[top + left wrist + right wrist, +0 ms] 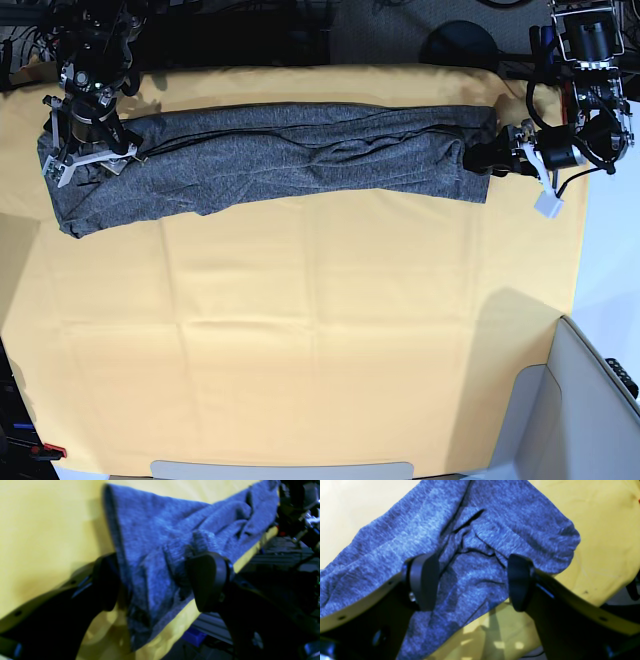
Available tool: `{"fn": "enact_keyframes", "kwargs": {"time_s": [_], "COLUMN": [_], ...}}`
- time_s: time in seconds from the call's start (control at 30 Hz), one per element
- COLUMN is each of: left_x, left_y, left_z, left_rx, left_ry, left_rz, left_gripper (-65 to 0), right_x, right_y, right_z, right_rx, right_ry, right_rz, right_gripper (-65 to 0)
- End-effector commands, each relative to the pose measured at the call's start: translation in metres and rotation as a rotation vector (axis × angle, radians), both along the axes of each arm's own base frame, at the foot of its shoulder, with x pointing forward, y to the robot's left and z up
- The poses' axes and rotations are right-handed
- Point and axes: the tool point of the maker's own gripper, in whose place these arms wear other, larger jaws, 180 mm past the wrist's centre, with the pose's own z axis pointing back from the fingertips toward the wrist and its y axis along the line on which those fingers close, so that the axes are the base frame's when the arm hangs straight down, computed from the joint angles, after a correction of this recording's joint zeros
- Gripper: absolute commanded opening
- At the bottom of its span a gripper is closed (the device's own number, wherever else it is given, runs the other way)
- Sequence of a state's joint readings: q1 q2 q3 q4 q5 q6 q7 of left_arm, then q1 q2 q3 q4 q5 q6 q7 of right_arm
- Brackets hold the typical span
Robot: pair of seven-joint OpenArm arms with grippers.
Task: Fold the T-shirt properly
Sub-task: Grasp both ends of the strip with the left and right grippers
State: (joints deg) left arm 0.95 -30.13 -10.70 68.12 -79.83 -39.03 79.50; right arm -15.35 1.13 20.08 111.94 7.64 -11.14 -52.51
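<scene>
The dark grey T-shirt (270, 155) lies folded into a long band across the far side of the yellow-orange table cloth (300, 330). My left gripper (480, 158) is at the band's right end. In the left wrist view it (157, 582) is open, with bunched shirt fabric (155, 542) between its wide-apart fingers. My right gripper (85, 150) is over the band's left end. In the right wrist view it (471, 582) is open, with creased shirt fabric (470, 555) between its fingers.
The table's right edge (250, 552) runs just beside the shirt's end, with dark frame rails (275, 555) beyond it. A grey bin (590, 400) stands at the near right corner. Arm bases and cables sit at both far corners.
</scene>
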Motion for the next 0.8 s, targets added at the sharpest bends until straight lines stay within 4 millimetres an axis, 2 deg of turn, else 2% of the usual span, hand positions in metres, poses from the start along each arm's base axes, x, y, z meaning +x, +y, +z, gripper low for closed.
{"fn": "enact_keyframes", "kwargs": {"time_s": [0.0, 0.23, 0.43, 0.77], "left_x": [0.003, -0.001, -0.001, -0.008], "left_y": [0.002, -0.008, -0.007, -0.022], "left_z": [0.006, 0.002, 0.002, -0.016], "left_rx": [0.008, 0.0, 0.001, -0.06], "left_ry": [-0.011, 0.006, 0.008, 0.064], "left_rz": [-0.015, -0.047, -0.046, -0.018], "left_gripper": [-21.4, -21.4, -21.4, -21.4], "right_x": [0.005, 0.005, 0.005, 0.004], "right_y": [-0.001, 0.0, 0.0, 0.0], "right_z": [0.01, 0.008, 0.008, 0.007], "right_rx": [-0.016, -0.012, -0.012, -0.011], "right_ry": [-0.039, -0.036, -0.036, -0.033], "right_rz": [-0.004, -0.002, -0.002, -0.004], "right_gripper": [-22.3, -22.3, -22.3, -22.4]}}
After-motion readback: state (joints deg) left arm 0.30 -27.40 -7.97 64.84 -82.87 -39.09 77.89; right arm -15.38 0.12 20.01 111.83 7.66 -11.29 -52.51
